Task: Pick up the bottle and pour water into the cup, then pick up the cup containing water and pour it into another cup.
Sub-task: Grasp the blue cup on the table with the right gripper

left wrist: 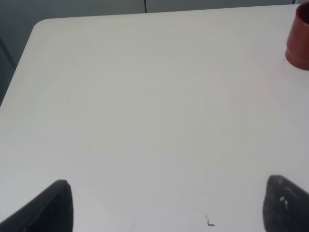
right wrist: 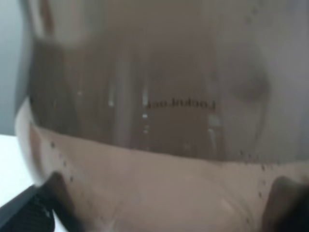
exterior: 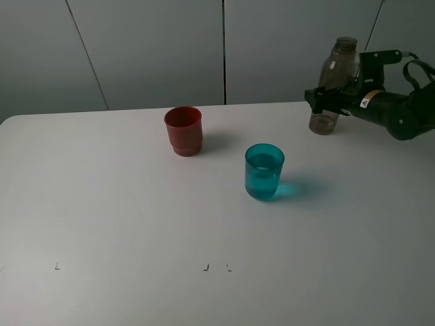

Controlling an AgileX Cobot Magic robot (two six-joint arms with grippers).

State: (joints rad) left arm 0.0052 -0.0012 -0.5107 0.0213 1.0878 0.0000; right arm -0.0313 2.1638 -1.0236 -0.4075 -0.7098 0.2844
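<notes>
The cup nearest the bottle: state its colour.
Translucent teal-blue; the cup shows best in the exterior high view.

Soft, fairly bright light from upper left. Teal cup (exterior: pixel 264 171) casts a tinted shadow rightward on the table (exterior: pixel 136 217); red cup (exterior: pixel 183 130) a faint one. High view sharp. Right wrist: bottle (right wrist: pixel 159 96) too close, blurred, dim.
</notes>
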